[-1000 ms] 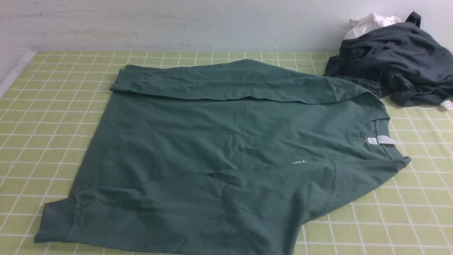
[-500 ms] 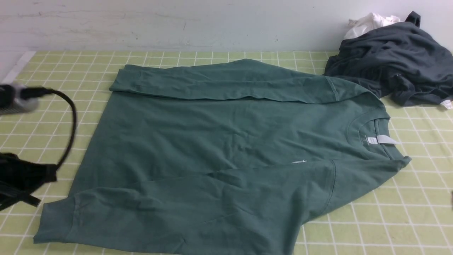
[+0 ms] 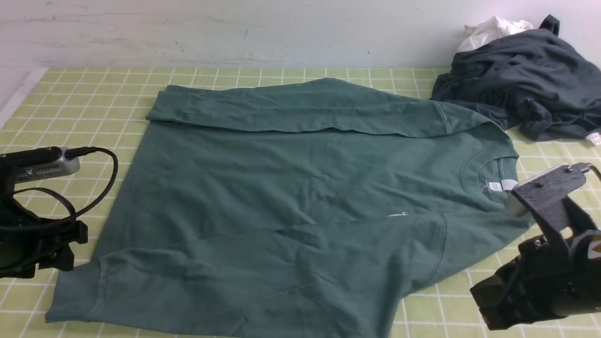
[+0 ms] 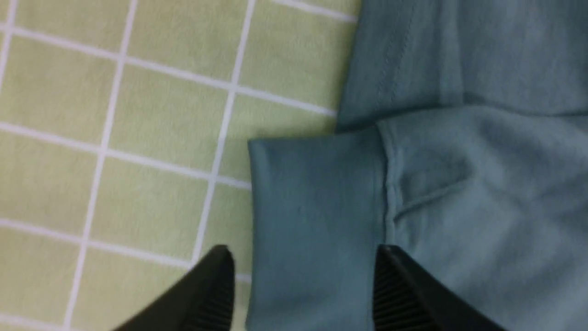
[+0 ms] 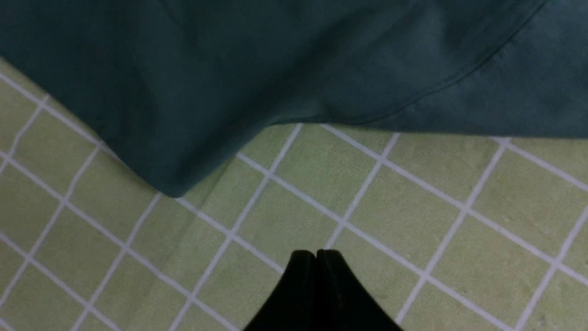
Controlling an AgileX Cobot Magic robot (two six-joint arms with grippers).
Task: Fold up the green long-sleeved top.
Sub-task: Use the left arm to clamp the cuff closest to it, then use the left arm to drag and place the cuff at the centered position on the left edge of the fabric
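Left tool wide astride green top cuff

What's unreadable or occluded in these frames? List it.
Neck label print on the green top: too small, front view.
Green top's near edge: cut off by the front view's bottom edge.
White cloth: mostly hidden behind the dark garment, front view.
Left claw against the cuff: left wrist view blurred, contact unclear.
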